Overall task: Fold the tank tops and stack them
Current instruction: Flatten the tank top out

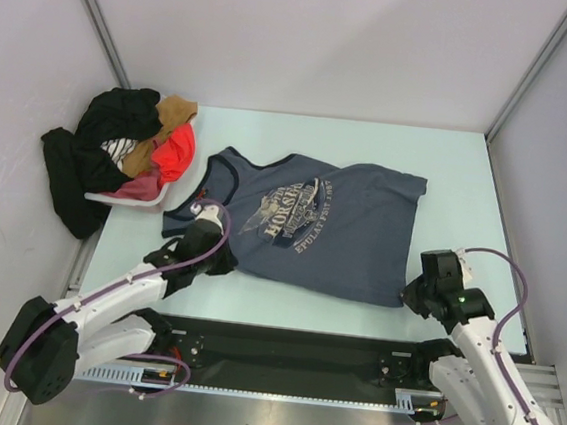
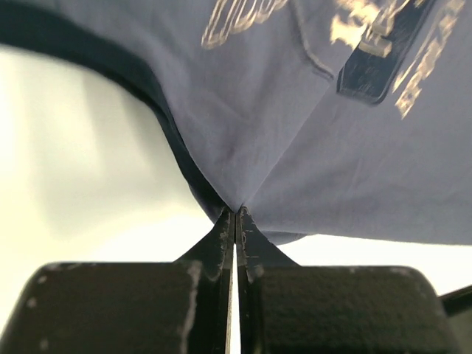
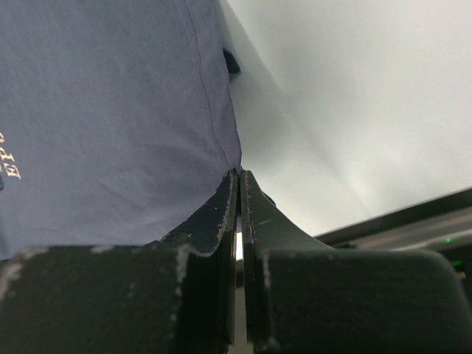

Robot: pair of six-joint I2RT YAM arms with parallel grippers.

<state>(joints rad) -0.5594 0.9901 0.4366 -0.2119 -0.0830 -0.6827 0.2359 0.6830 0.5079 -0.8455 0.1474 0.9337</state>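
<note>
The slate blue-grey tank top (image 1: 312, 225) with a pale chest print lies spread across the middle of the table, neck to the left. My left gripper (image 1: 221, 259) is shut on its near armhole edge; the left wrist view shows the cloth (image 2: 295, 133) pinched at the tips (image 2: 236, 214). My right gripper (image 1: 408, 295) is shut on the near hem corner; the right wrist view shows the hem (image 3: 110, 110) caught at the tips (image 3: 239, 174). The plain maroon-red top is not clearly visible; it may be in the pile.
A pile of clothes (image 1: 119, 151) sits at the table's back left: black garments, a bright orange-red one (image 1: 176, 152), a tan piece and a pink one, partly over the edge. Walls stand close on both sides. A black rail (image 1: 300, 350) runs along the near edge.
</note>
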